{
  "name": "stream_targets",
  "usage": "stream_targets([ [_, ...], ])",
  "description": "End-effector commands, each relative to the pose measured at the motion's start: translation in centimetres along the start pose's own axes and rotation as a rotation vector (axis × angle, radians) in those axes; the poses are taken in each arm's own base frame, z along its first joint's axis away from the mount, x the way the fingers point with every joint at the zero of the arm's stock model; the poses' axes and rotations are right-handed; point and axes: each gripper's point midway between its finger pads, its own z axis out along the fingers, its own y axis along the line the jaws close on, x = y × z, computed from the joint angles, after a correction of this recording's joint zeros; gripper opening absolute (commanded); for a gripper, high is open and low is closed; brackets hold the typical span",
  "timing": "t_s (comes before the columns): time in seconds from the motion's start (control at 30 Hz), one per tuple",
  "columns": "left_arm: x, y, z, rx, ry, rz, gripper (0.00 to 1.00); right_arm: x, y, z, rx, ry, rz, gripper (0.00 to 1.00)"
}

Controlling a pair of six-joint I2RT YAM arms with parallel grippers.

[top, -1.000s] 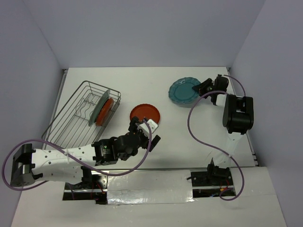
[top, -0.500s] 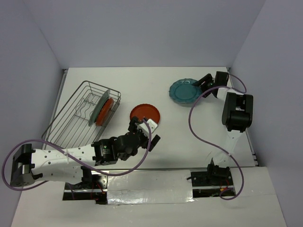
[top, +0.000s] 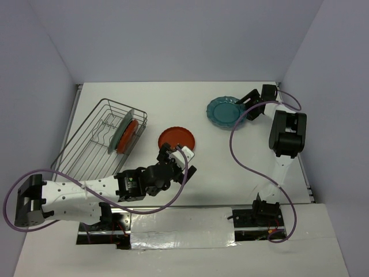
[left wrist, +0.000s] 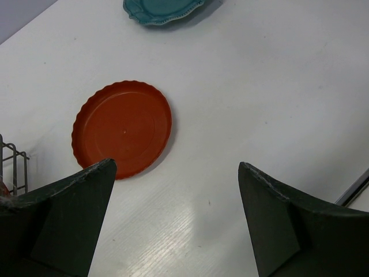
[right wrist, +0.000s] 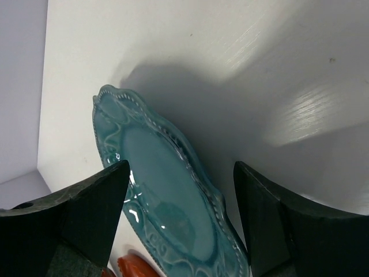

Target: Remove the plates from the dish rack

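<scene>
Two plates stand on edge in the dish rack: a grey-teal plate and, close against it on the side toward the rack's right wall, a small red plate. The rack sits well off to the left of the left gripper. In the left wrist view only a corner of its wire shows, beside the left finger.

A second red plate lies flat on the surface, just ahead of the left gripper and a little to its left, clear of both fingertips. The left gripper is spread wide with nothing between its fingers, and it hangs above bare surface.

The scalloped teal plate also lies flat on the surface, well ahead of the left gripper and to its right. It sits right at the right gripper, which is at the plate's right-hand edge in the top view. The right gripper is spread apart. In its own wrist view one finger shows on either side of the plate's beaded rim, and the plate's shadow falls on the surface beyond. Whether either finger touches the plate cannot be told.

A purple cable loops from the right arm across the surface on that gripper's near side.
</scene>
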Motion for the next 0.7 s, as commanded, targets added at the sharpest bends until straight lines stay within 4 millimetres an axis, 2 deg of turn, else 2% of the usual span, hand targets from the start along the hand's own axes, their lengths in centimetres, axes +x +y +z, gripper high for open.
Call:
stream_targets([
  [0.0, -2.0, 0.2, 0.0, -0.011, -0.039, -0.053, 0.99, -1.8, 0.6, -0.7, 0.035, -0.064, 0.003, 0.81],
  [0.13, -2.0, 0.4, -0.1, -0.024, -0.049, -0.057, 0.99, -3.1, 0.1, -1.8, 0.096, -0.102, 0.019, 0.83],
  [0.2, -2.0, 0.6, 0.0, -0.038, -0.051, -0.061, 0.99, -3.3, -0.6, -2.4, 0.143, -0.111, 0.028, 0.83],
  [0.43, -2.1, 0.6, -0.1, -0.037, -0.059, -0.082, 0.99, -3.5, -1.0, -4.1, 0.195, -0.104, 0.048, 0.83],
  [0.5, -1.9, 0.8, 0.0, -0.047, -0.048, -0.071, 0.99, -3.4, -0.2, -5.2, 0.154, -0.091, 0.053, 0.83],
  [0.57, -2.0, 2.0, -0.2, -0.118, -0.042, -0.070, 0.99, -3.0, 0.0, -6.1, 0.143, -0.090, 0.052, 0.83],
  [0.6, -1.7, 2.7, -0.2, -0.148, -0.026, -0.059, 0.99, -2.8, 0.9, -7.6, 0.120, -0.103, 0.043, 0.83],
  [0.67, -2.1, 3.9, -0.4, -0.187, -0.029, -0.059, 0.99, -2.8, 2.1, -9.3, 0.076, -0.129, 0.028, 0.82],
])
